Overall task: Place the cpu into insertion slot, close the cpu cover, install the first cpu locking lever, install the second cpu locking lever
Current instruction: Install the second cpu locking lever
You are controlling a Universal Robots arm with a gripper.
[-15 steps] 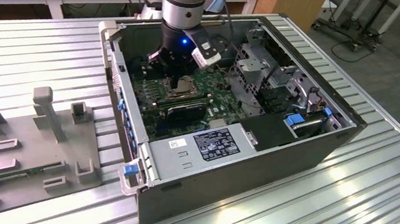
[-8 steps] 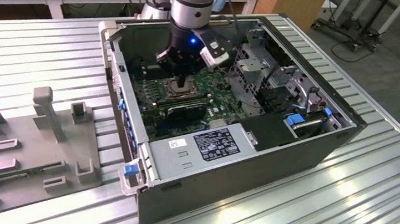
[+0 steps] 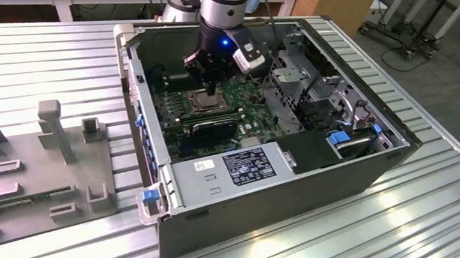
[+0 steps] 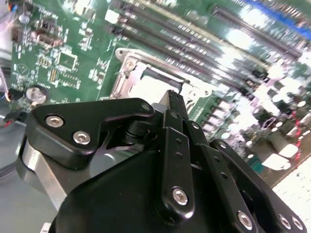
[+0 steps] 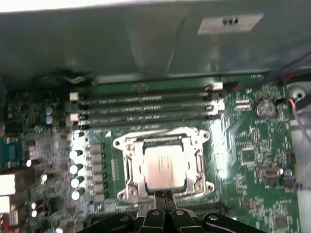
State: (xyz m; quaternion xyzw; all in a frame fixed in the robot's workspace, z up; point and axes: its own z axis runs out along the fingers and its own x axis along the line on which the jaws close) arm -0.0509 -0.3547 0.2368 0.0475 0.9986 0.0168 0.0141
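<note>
The cpu lies flat in the insertion slot, its silvery top showing through the cut-out of the cpu cover. The cover lies down around the chip. My gripper hovers at the socket's edge, on the side away from the memory slots, with its thin black fingertips pressed together and nothing between them. In the exterior view my gripper hangs just above the insertion slot inside the open computer case. In the second wrist view the gripper points at the cpu cover. I cannot make out how the locking levers stand.
Several long memory slots run beside the socket, and a row of capacitors stands at another side. The case wall, a drive cage and a power supply box hem in the board. A grey fixture sits on the table.
</note>
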